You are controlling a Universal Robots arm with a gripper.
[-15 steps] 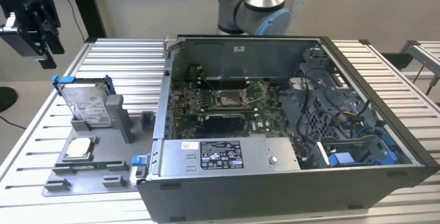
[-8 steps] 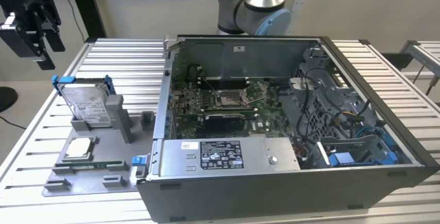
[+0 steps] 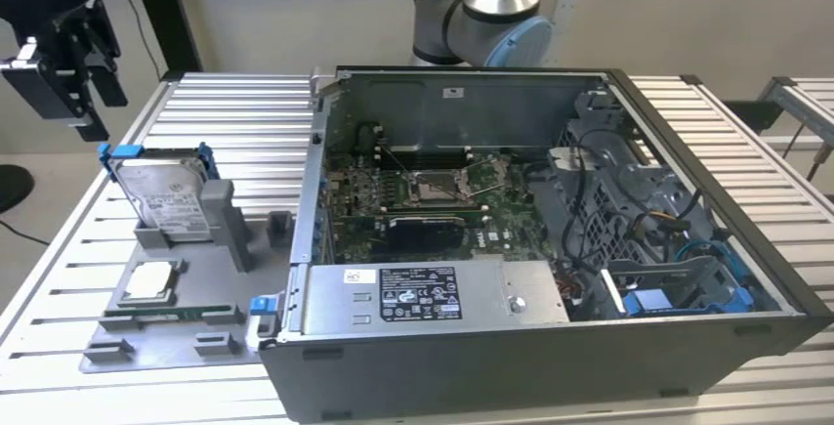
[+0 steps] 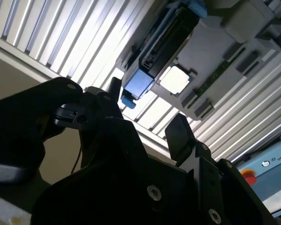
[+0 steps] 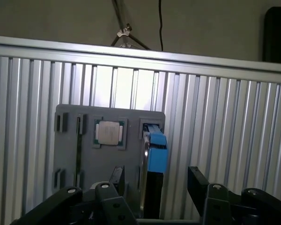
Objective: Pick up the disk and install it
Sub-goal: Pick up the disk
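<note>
Disk (image 3: pixel 166 191) stood on edge in a slot of the grey holder tray (image 3: pixel 163 335) on the slatted table (image 3: pixel 234 103), toward the exterior view's left, with its white label facing the camera and its blue frame at the upper corners. The claw (image 3: pixel 72 59) hung in the air above and farther to the exterior view's left, well apart from the disk and touching nothing. The exterior view also took in the open computer case (image 3: pixel 548 371) just beside the tray on the exterior view's right, with the motherboard (image 3: pixel 417 186) inside, a long grey box with a white sticker (image 3: pixel 431 293) along its near wall, and the arm's base (image 3: pixel 489 15) behind it. In both wrist views the claw (image 4: pixel 147 112) (image 5: pixel 157 178) had its dark fingers (image 5: pixel 196 180) spread, with the disk (image 4: pixel 166 40) (image 5: pixel 155 154) seen edge-on beyond the gap. A small square silver chip (image 3: pixel 150 281) (image 4: pixel 174 78) (image 5: pixel 108 132) lay flat in the tray just beside the disk. A grey upright post (image 3: pixel 222 218) of the tray stood close against the disk on the case side.
</note>
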